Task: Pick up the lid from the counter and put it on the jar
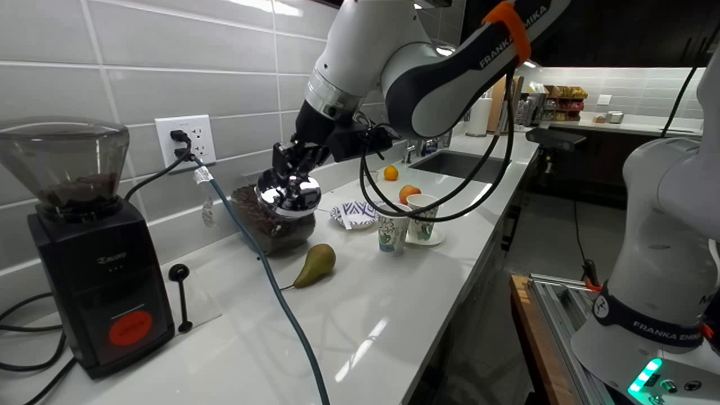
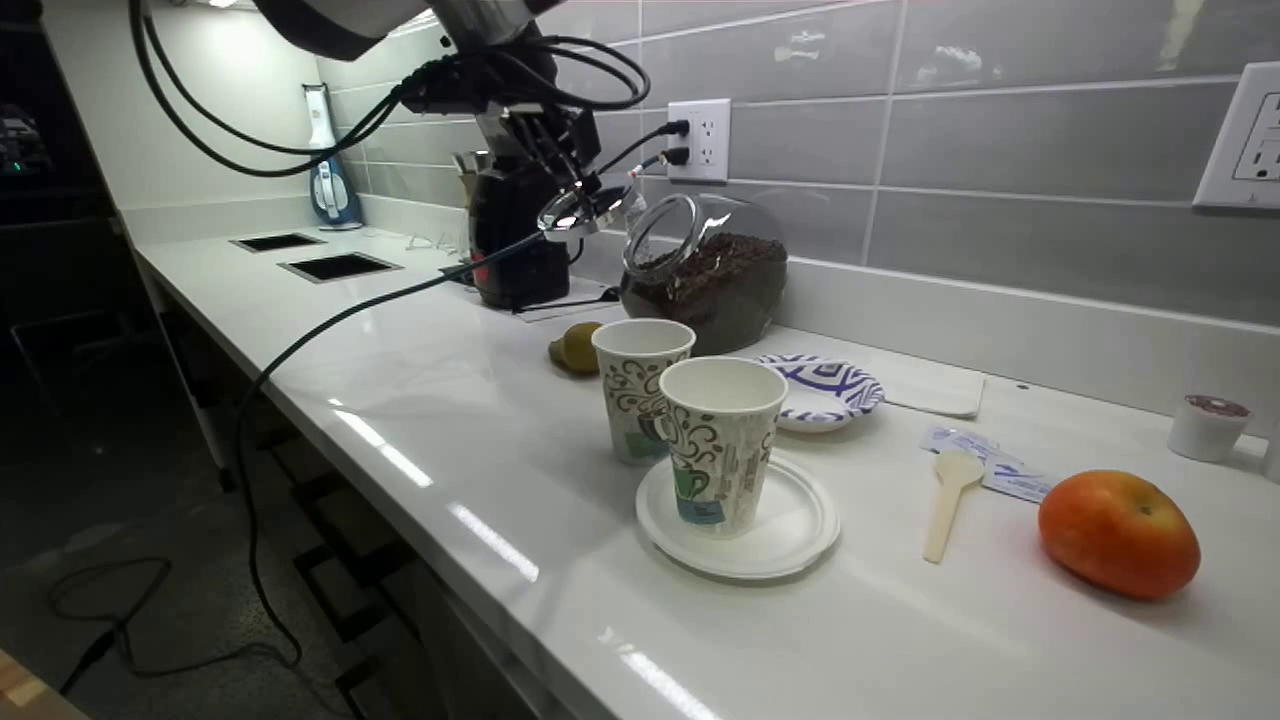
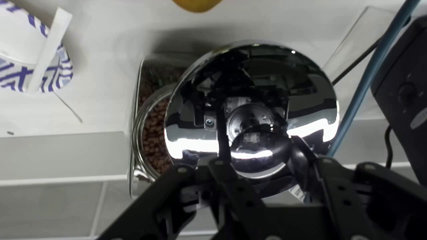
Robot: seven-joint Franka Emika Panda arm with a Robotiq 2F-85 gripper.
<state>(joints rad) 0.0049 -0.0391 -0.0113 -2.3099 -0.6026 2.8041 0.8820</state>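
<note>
One gripper (image 3: pixel 260 150) holds one lid (image 3: pixel 250 110) — one jar (image 2: pixel 722 290), two cups (image 2: pixel 728 450).

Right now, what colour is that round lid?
Shiny silver, like a mirror with dark reflections; the lid shows best in the wrist view.

My counter (image 1: pixel 388 298): glossy white, runs along the grey tile wall (image 1: pixel 214 90). Directly on it I see a black coffee grinder (image 1: pixel 101 287), a squat, brown-filled glass jar (image 2: pixel 740 285) with its mouth at a slant, and a pear (image 1: pixel 316 265) near the jar. Patterned bowl (image 2: pixel 852 388). Paper cup (image 2: pixel 630 395) upright, white plate (image 2: pixel 800 535) just beside it. Pale spoon (image 2: pixel 942 520) by some packets (image 2: pixel 1018 477), red-orange fruit (image 2: pixel 1115 535) near those, white pod (image 2: pixel 1207 432) close to the wall. Orange (image 1: pixel 391 172) near the sink (image 1: pixel 450 162). In an exterior view a blue-and-white appliance (image 2: pixel 335 195) stands at the far end.
</note>
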